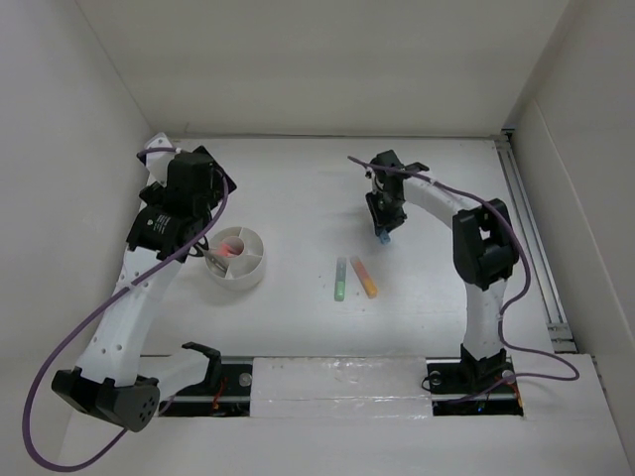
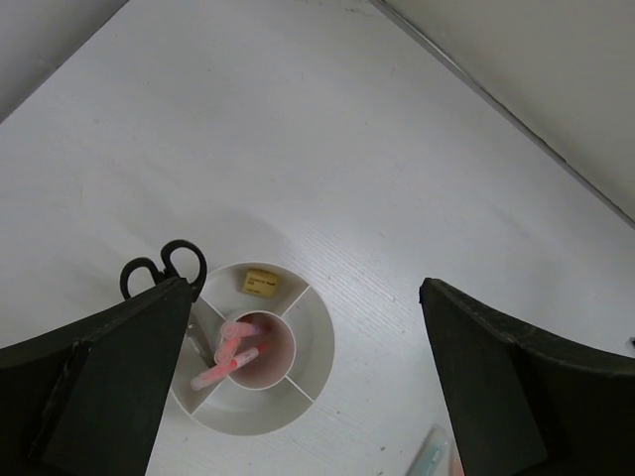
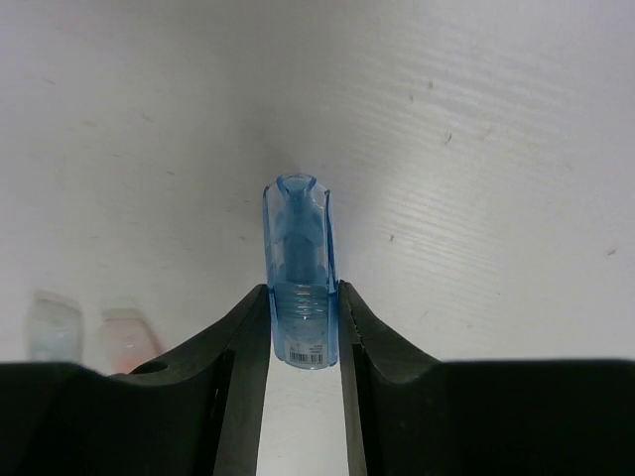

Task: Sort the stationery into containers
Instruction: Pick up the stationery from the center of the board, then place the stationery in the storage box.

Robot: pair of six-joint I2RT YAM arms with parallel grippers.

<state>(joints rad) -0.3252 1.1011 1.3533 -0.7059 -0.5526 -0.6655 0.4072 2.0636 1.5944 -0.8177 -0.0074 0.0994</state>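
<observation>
The round white tub [image 1: 238, 260] stands left of centre; in the left wrist view its rim [image 2: 319, 349] shows. Pink pens [image 2: 230, 359] lie in its middle cup, a tan eraser [image 2: 261, 284] in a far wedge, black-handled scissors [image 2: 164, 266] at its left side. My left gripper [image 2: 298, 382] hangs open and empty above the tub. My right gripper [image 1: 383, 230] is shut on the blue marker [image 3: 299, 283], held above the table at centre right. The green marker [image 1: 339, 280] and orange marker [image 1: 364, 277] lie side by side on the table.
White walls close in the table on the left, back and right. A metal rail [image 1: 531, 228] runs along the right edge. The green and orange markers show blurred at the left of the right wrist view [image 3: 55, 327].
</observation>
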